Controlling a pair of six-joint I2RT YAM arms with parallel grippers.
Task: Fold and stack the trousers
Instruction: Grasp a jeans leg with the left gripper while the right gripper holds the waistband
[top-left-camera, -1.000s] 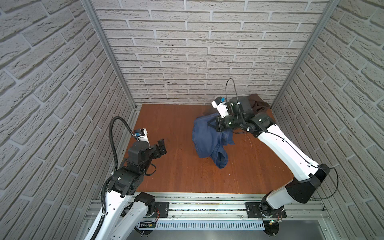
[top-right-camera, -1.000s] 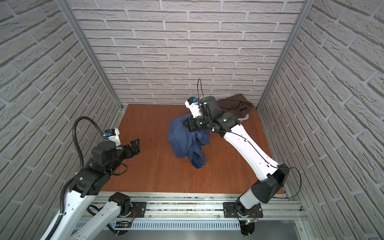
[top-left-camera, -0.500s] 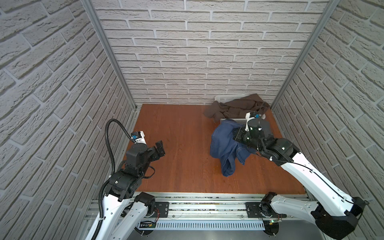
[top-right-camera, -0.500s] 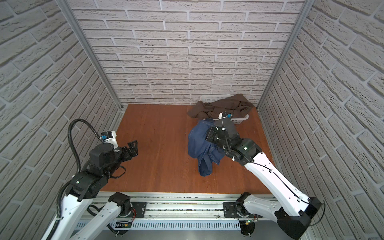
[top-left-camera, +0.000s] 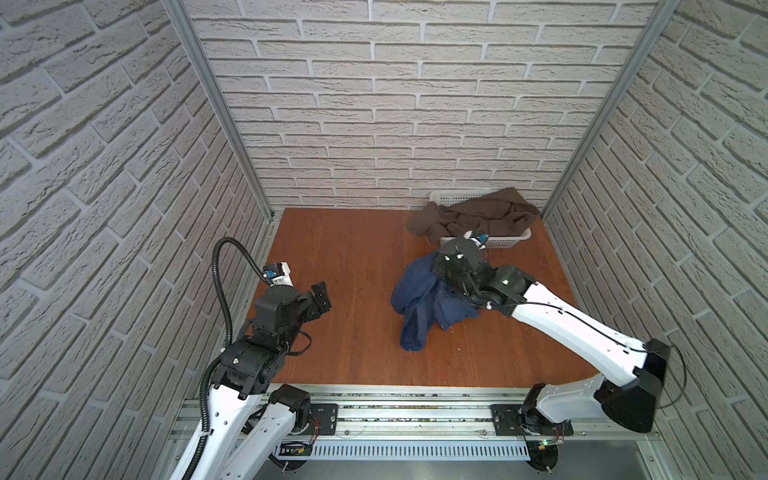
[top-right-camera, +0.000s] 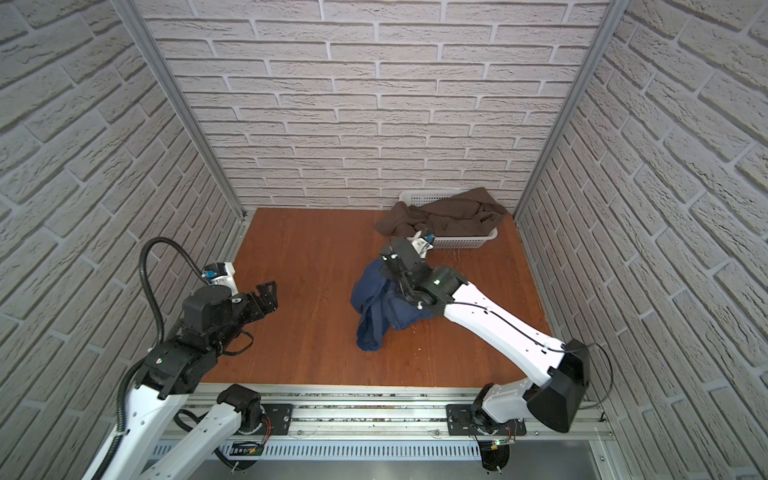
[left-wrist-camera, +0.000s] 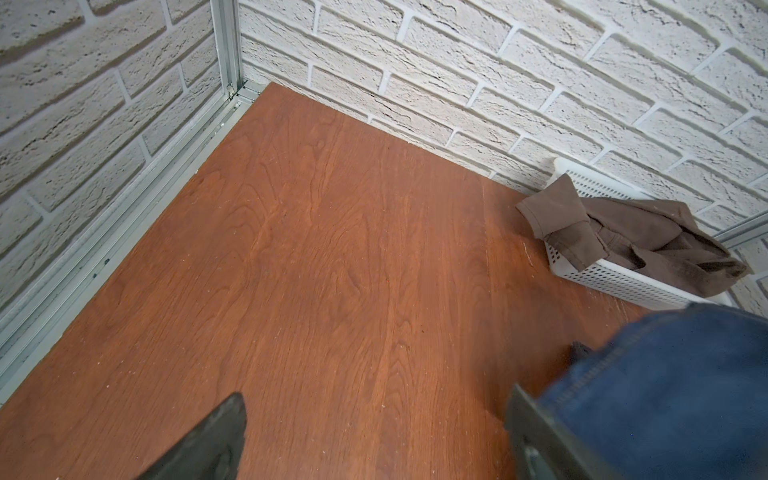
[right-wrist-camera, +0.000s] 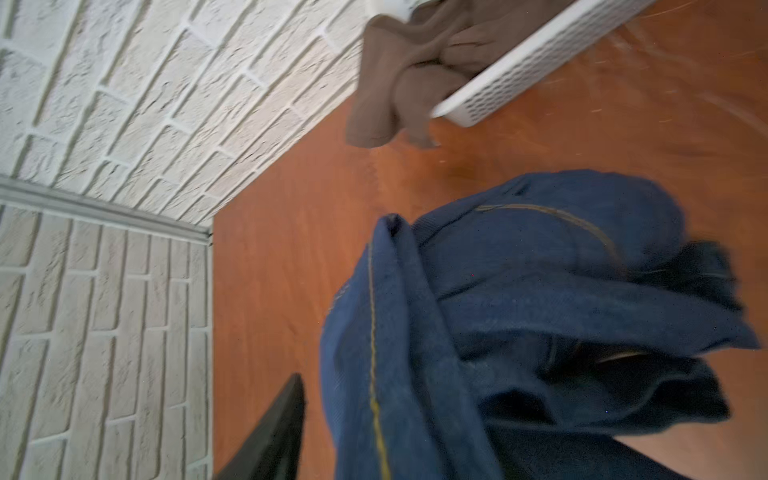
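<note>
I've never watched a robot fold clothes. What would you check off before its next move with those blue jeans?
1. The jeans hang over the table, outside the basket: ok.
2. The jeans are laid flat for folding: not ok, they hang bunched up at the right gripper.
3. The right gripper is clear of the denim: not ok, cloth covers one of its jaws.
4. The left gripper is open and empty: ok, it hovers over bare wood.
5. The brown garment is out of the way: ok, it drapes over the basket, apart from the jeans.
</note>
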